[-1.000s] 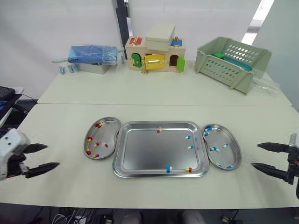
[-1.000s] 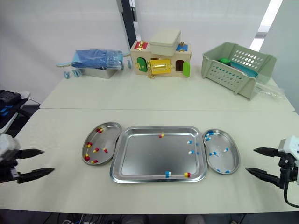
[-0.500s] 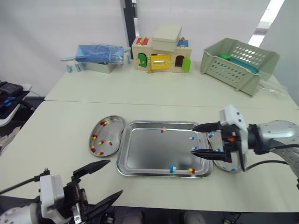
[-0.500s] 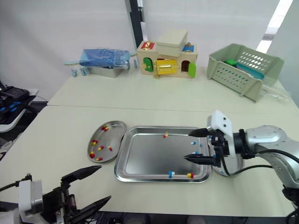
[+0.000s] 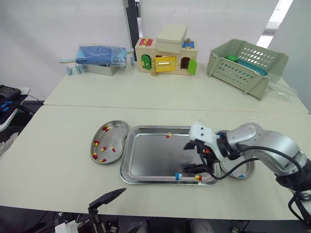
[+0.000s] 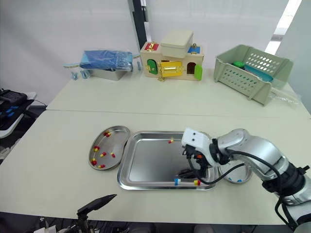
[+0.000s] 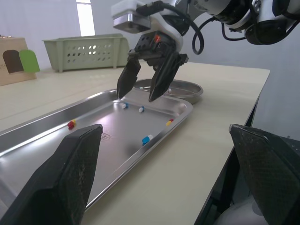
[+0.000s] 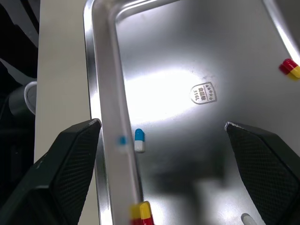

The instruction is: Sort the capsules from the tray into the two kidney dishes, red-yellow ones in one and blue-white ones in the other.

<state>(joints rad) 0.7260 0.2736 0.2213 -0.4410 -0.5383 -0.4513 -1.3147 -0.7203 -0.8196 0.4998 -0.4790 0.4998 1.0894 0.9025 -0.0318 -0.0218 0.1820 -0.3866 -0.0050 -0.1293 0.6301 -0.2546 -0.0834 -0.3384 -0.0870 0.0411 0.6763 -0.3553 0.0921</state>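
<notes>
The steel tray (image 5: 146,160) lies in the middle of the near table. A red-yellow capsule (image 5: 168,135) sits by its far rim. A blue-white capsule (image 5: 178,175) and a red-yellow one (image 5: 198,177) lie by its near rim. My right gripper (image 5: 188,158) hovers open over the tray's right part, above two blue-white capsules (image 7: 124,105). The left kidney dish (image 5: 116,127) holds several red-yellow capsules. The right kidney dish (image 5: 245,171) is half hidden behind my right arm. My left gripper (image 7: 164,127) is open and empty, low off the table's front edge.
On the far table stand a toy house (image 5: 165,57), a green basket (image 5: 248,60) and a metal box with a blue bag (image 5: 99,57). A seam (image 5: 73,106) divides the two tables. Dark equipment (image 5: 7,97) sits beyond the left edge.
My right gripper has moved left from the tray's right rim to over its right part, still open. My left gripper has sunk toward the bottom of the head views. The camera has also shifted.
</notes>
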